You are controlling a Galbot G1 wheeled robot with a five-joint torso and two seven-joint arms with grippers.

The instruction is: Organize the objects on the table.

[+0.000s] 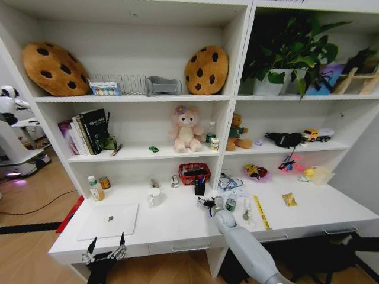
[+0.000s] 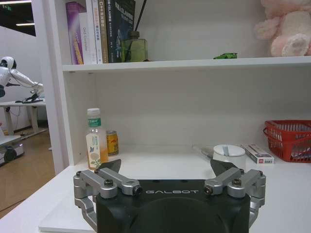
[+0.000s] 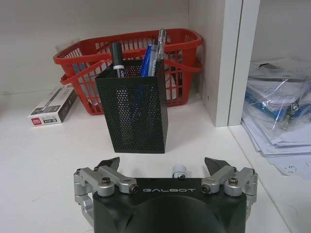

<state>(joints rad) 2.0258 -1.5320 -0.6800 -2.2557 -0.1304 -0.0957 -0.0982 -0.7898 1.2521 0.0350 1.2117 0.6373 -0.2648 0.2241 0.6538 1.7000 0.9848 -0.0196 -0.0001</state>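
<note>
- R gripper [image 1: 206,205] was out over the white desk [image 1: 177,228], mid-table, jaws spread w/ a small item between them, not yet gripped; in the right wrist view it [image 3: 164,164] faced the black mesh pen holder [image 3: 134,111], just short of it.
- Holder held a black marker [image 3: 116,57] and blue pens [image 3: 149,59], upright; red basket [image 3: 141,48] right behind it, touching or nearly so.
- A small white-capped item [image 3: 179,170] sat between the jaws, partly hidden – couldn't tell what it was.
- L gripper [image 1: 106,248] hung at the desk's front edge near the silver laptop [image 1: 109,220], jaws spread, empty, idle.
- Other objs were scattered: white mug [image 1: 155,197], small bottle [image 1: 95,188] and can [image 1: 105,183] at back left, yellow ruler [image 1: 261,213] and gold packet [image 1: 289,199] to the right.
- Our read: approach step, R arm lining up on a pick near the holder; sorting barely begun.
- Next move needs, we judged, a small advance + drop to centre the jaws on the target w/o nudging the holder, which looked easy to tip.
</note>
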